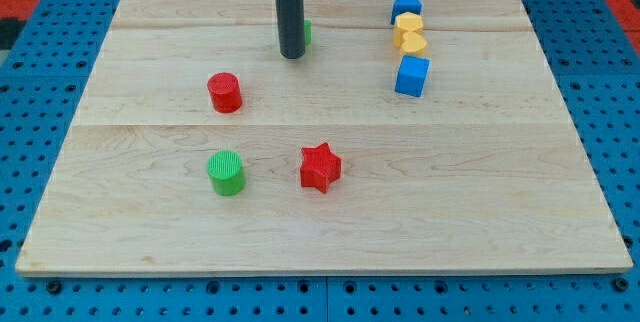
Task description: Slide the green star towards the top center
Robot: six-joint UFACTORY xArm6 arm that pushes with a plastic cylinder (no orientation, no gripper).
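A green block, the green star by the task, shows only as a sliver behind the dark rod near the view's top centre; its shape cannot be made out. My tip rests on the board right in front of it, touching or nearly touching its left lower side. The rod hides most of that block.
A red cylinder sits left of centre. A green cylinder and a red star lie lower down. At the upper right stand a blue pentagon-like block, two yellow blocks and a blue cube. The wooden board lies on a blue pegboard.
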